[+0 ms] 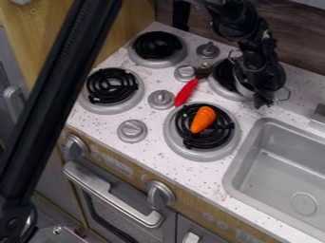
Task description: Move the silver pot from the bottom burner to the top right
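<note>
The black robot arm [238, 21] comes in from the far edge, right of the middle, and angles down to the right, so that its gripper [260, 96] hangs over the far right burner [219, 88], tipped steeply downward. The silver pot [242, 83] is there too, at the right part of that burner, largely hidden behind the gripper, with a thin wire handle [287, 93] sticking out on its right side. Whether the gripper is wide, narrow or holding the pot, I cannot tell, nor whether the pot rests fully on the coil. Just left of this burner lies a utensil with a red handle [186, 92], its dark head pointing toward the burner and its handle end toward the near right burner [172, 136]. On that burner's black coil sits an orange carrot [203, 119]. Two more burners stand on the left, one far [135, 57] and one near [86, 102], with knobs [132, 130] running in a line between the left and right pairs. The grey sink [276, 163] is on the right. A long black bar [54, 102] slants across the left side of the view, in front of the stove.
</note>
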Controlling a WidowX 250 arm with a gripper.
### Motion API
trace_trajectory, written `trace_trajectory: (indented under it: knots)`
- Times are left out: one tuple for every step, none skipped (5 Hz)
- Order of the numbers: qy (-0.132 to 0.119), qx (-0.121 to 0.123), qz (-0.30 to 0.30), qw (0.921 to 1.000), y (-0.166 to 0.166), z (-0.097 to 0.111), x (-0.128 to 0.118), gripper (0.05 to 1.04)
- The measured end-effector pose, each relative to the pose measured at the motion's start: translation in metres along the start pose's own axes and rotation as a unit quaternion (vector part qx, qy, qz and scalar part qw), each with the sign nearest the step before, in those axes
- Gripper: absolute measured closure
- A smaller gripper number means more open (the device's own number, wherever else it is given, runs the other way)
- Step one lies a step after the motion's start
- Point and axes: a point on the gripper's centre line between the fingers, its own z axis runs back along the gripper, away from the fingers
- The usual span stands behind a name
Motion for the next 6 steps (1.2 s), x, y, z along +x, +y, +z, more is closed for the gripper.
trace_trajectory:
  knots:
    - [-0.047,0.012,0.024,0.9985,-0.002,0.029,0.007,0.086]
    - [-0.088,0.011,0.038,0.9954,-0.005,0.051,0.012,0.086]
    - [-0.105,0.021,0.056,0.9927,-0.002,0.071,0.008,0.086]
    - [-0.081,0.037,0.097,0.9913,0.003,0.089,-0.003,0.086]
    - [-0.016,0.044,0.16,0.9861,0.003,0.089,-0.035,0.086]
    - [0.034,0.035,0.202,0.9782,0.005,0.089,-0.056,0.086]
